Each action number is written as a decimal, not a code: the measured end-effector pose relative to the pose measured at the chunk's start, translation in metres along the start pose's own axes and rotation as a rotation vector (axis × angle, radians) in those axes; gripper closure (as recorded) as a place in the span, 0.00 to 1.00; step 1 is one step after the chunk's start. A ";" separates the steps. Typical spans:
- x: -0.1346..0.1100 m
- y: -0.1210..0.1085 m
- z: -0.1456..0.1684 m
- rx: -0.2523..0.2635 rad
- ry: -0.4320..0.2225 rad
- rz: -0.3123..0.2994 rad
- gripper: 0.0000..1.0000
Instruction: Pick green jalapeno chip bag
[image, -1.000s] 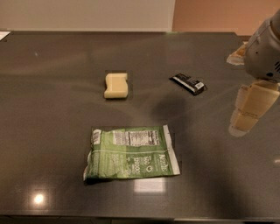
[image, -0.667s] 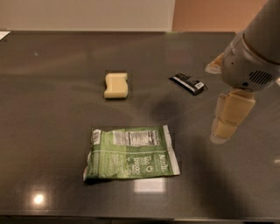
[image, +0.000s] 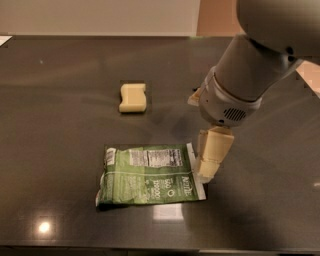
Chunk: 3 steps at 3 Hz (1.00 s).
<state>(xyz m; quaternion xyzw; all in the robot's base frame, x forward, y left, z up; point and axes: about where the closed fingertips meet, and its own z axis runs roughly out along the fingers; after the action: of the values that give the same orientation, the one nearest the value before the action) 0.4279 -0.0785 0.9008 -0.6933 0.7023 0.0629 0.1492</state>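
Reaching for the green jalapeno chip bag (image: 150, 175), which lies flat on the desk (image: 60, 100) toward six o'clock, the pincer (image: 201, 137) hangs released at the bag's three o'clock edge. Next, I judge, it must move left over the bag's middle, straddle the bag front to back and clench.

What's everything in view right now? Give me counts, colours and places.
green jalapeno chip bag: one, green with white edges and label, flat on the table, front centre.
sponge block: one, pale yellow, behind the bag, apart from it.
table: one, dark and glossy, under everything.
arm: one, white, reaching in from the upper right.
gripper: one, pale yellow, at the bag's right edge; I can't tell whether it touches the bag.
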 end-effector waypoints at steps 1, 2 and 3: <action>-0.027 0.010 0.033 -0.038 -0.018 -0.047 0.00; -0.050 0.029 0.061 -0.080 -0.027 -0.100 0.00; -0.068 0.044 0.086 -0.108 -0.026 -0.141 0.00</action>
<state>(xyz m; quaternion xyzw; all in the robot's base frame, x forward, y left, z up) 0.3943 0.0129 0.8346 -0.7472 0.6453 0.0991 0.1246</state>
